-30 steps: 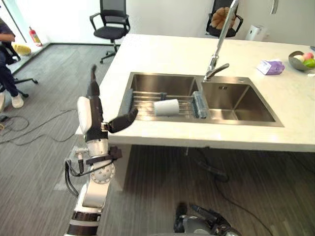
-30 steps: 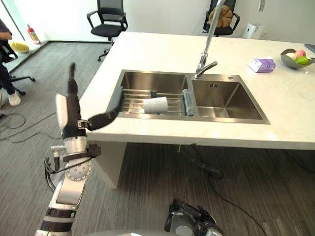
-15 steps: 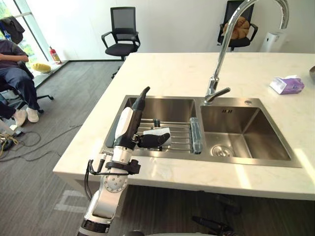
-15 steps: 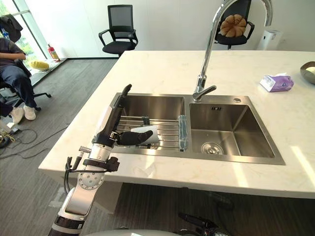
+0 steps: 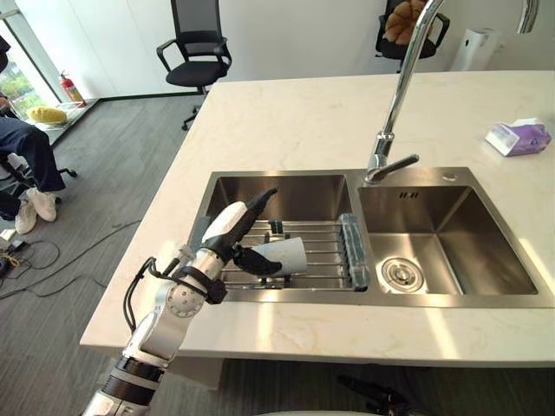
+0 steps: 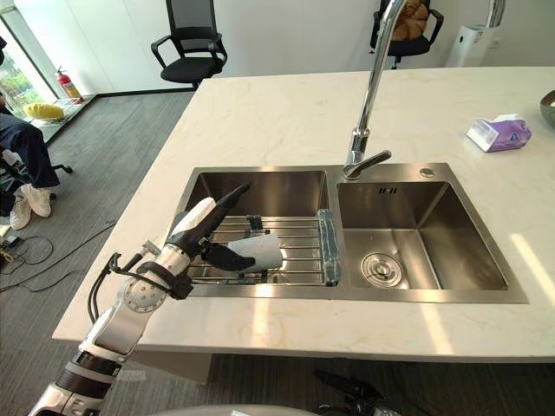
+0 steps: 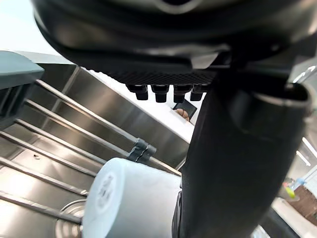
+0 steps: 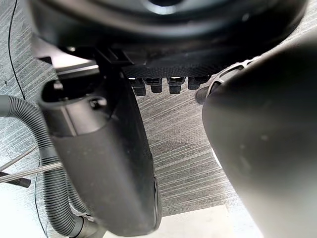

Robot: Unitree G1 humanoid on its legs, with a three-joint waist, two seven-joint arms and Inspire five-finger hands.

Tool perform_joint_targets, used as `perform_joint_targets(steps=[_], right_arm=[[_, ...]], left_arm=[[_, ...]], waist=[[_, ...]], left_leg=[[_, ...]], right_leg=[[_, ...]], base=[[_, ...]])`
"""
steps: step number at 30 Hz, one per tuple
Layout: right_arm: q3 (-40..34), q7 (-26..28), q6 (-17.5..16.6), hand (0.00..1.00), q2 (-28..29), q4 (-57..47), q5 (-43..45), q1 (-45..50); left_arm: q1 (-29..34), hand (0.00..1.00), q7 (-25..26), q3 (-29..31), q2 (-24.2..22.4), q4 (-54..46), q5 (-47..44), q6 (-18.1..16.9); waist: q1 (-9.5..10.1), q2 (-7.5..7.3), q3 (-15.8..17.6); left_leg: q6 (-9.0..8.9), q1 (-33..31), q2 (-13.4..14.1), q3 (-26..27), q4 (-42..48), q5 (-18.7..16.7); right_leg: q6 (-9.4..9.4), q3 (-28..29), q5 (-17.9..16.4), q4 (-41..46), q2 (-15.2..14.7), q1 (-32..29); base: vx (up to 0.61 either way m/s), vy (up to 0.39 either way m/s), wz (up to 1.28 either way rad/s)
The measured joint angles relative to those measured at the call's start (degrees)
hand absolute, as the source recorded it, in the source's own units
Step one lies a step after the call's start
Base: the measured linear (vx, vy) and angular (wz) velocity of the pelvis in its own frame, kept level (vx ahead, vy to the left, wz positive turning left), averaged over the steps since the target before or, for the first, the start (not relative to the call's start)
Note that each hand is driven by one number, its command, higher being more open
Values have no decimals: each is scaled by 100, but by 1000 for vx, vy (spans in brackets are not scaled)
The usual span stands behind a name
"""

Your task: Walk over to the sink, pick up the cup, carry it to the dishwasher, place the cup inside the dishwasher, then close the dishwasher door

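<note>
Cup (image 5: 291, 254) is lying on its side on the wire rack (image 5: 328, 253) spanning the left basin (image 5: 277, 187) of the sink, base pointing away from the left hand (image 5: 227, 229). That hand is reaching in over the rack: fingers (image 5: 261, 200) are stretching straight out above the cup and thumb (image 5: 260, 261) is sitting against its near side, spread and not wrapping it. Can't tell from the wrist view whether the thumb is actually touching. Right basin (image 5: 460, 227) is showing its drain (image 5: 401, 274). Faucet (image 5: 395, 113) is standing behind the divider between the basins. Right hand (image 8: 168, 49) is hanging over grey carpet (image 8: 173, 144), fingers looking straight and loose. Tissue pack (image 5: 518, 137) is sitting on the counter (image 5: 286, 121), well apart from the sink.
</note>
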Motion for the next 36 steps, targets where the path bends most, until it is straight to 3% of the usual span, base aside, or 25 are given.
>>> perform_joint_targets(steps=[6, 15, 23, 31, 36], right_arm=[[128, -11, 2, 100, -19, 58, 0, -15], [257, -80, 2, 100, -21, 62, 2, -14], [396, -91, 11, 100, -47, 180, 3, -99], [484, -121, 72, 100, -34, 191, 8, -143], [448, -117, 107, 100, -36, 189, 8, -142]], left_arm=[[0, 100, -506, -1, 149, -10, -226, 50], [6, 100, -808, -112, 161, -18, -581, 129], [3, 100, -709, -277, 118, -98, -686, 264], [-24, 100, -284, -587, 74, -94, -1438, 508], [-478, 100, -213, -611, -105, -97, -1464, 553]], waist=[[-26, -67, -42], [-76, -176, -89], [-135, -202, -105], [-145, -222, -111], [-143, -225, -122]], left_leg=[[153, 5, -124, 1, -96, 124], [248, -12, -265, -2, -286, 285], [309, 13, -363, 2, -288, 253], [322, 41, -391, 61, -289, 244], [318, -17, -389, 185, -289, 224]], right_leg=[[87, 8, 229, -237, -73, 67], [210, 8, 422, -481, -160, 79], [266, -6, 532, -647, -225, 194], [285, 75, 577, -649, -256, 186], [257, 196, 624, -649, -254, 78]], base=[[-94, 45, 0], [-39, 31, 0], [33, 23, 2], [-18, 3, -5], [-31, -1, -11]])
